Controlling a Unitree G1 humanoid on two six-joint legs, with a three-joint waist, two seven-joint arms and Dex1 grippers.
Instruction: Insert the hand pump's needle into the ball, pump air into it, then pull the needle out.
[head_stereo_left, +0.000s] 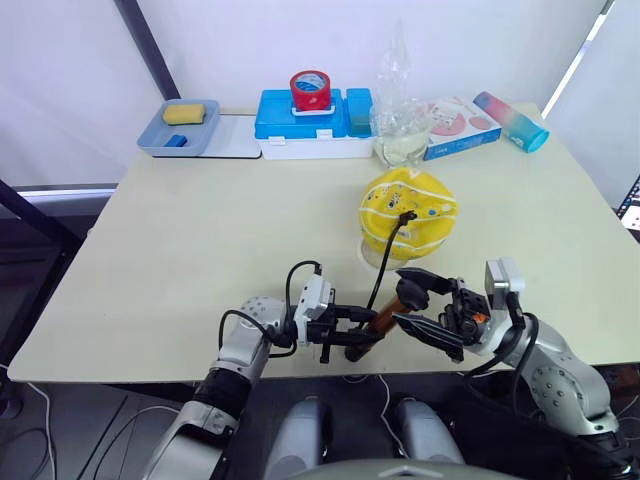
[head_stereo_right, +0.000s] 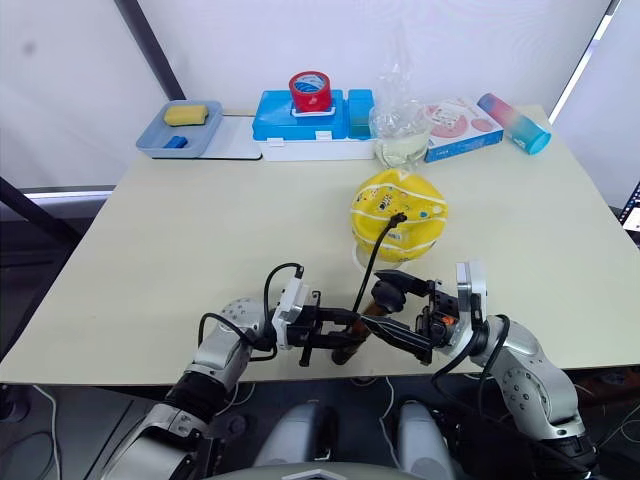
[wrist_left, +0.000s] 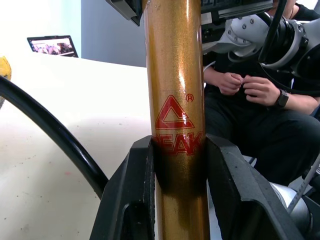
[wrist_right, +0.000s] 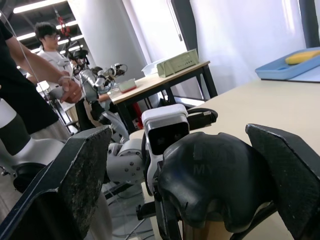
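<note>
Left pincer (head_stereo_left: 352, 333) clamped around hand pump (wrist_left: 176, 120).

Both arms meet low over the table's near edge.
The left gripper (head_stereo_left: 352, 330) points toward the right arm, its two black fingers (wrist_left: 131, 200) clamped on the hand pump (wrist_left: 177, 115). The right gripper (head_stereo_left: 418, 305) faces it, fingers (wrist_right: 80, 175) spread wide around the pump's black handle (wrist_right: 212, 177), not gripping.

red tape roll (head_stereo_left: 310, 89) — blue box (head_stereo_left: 300, 115)
</note>
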